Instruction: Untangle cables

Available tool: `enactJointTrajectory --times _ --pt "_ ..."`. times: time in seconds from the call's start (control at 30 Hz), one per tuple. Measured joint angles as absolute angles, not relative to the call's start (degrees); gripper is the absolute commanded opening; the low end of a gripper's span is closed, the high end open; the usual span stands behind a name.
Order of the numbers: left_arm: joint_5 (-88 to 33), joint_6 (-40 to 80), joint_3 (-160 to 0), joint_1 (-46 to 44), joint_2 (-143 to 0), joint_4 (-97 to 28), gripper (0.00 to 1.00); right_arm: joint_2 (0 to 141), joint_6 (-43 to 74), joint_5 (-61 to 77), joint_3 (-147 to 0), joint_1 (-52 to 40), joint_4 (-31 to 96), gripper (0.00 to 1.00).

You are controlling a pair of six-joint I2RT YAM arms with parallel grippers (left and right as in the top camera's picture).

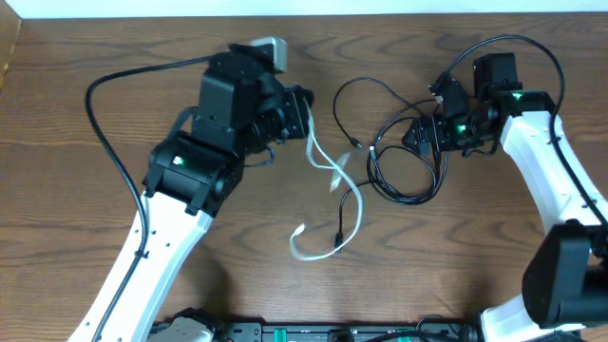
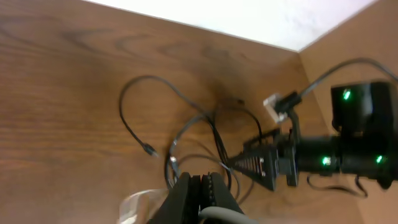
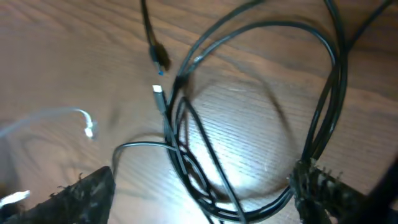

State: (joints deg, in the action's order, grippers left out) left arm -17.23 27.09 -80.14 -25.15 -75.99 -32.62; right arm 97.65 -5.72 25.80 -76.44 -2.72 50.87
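A tangle of thin black cables lies in loops at the table's right middle. A white cable snakes down the centre to a small plug end. My left gripper is shut on the white cable's upper end. In the left wrist view the jaws are pressed together with the pale cable just beneath them. My right gripper hangs over the black loops. In the right wrist view its fingers are spread wide on either side of the black strands, holding nothing.
A thick black cord runs from the left arm across the table's left part. Another arcs over the right arm. The table's far edge is well beyond both grippers. Loose black plug ends lie beside the loops.
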Motion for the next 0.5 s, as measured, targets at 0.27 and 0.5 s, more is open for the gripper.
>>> enactJointTrajectory --times 0.27,0.5 --pt "-18.2 23.9 -80.1 -30.5 -76.8 -33.3 0.08 88.2 -5.4 22.6 -79.4 -2.7 50.9 0.99" --pt "-18.2 15.4 -80.1 -36.5 -84.0 -37.7 0.08 86.2 -5.0 22.7 -79.7 -2.7 52.8 0.99"
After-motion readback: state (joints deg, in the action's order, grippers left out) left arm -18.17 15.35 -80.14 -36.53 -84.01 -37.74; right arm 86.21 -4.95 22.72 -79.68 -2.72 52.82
